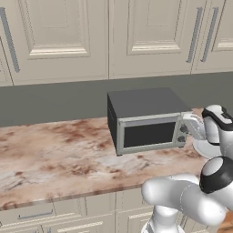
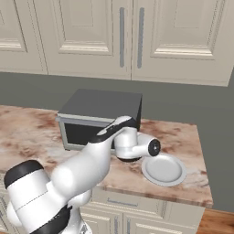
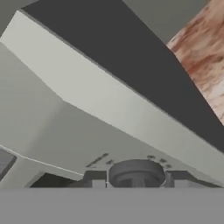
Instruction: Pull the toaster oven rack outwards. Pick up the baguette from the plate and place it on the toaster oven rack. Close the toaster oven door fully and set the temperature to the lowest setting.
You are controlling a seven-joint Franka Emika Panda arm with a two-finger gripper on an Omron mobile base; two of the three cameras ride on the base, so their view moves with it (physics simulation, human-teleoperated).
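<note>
At the right end of the toaster oven (image 1: 145,119) front, the hand (image 3: 136,183) sits with its two fingertips on either side of a small round knob (image 3: 136,173), apparently closed on it; contact itself is hard to confirm. Tick marks (image 3: 100,159) arc above the knob on the silver-grey control panel. Just left of the hand, the toaster oven door (image 1: 149,134) stands shut, its dark glass window facing the robot, its long axis running across the worktop (image 1: 54,150). The oven's dark top lies beyond the hand. Right of the hand and a little nearer the robot, the plate (image 2: 163,169) rests flat on the worktop, white and round.
</note>
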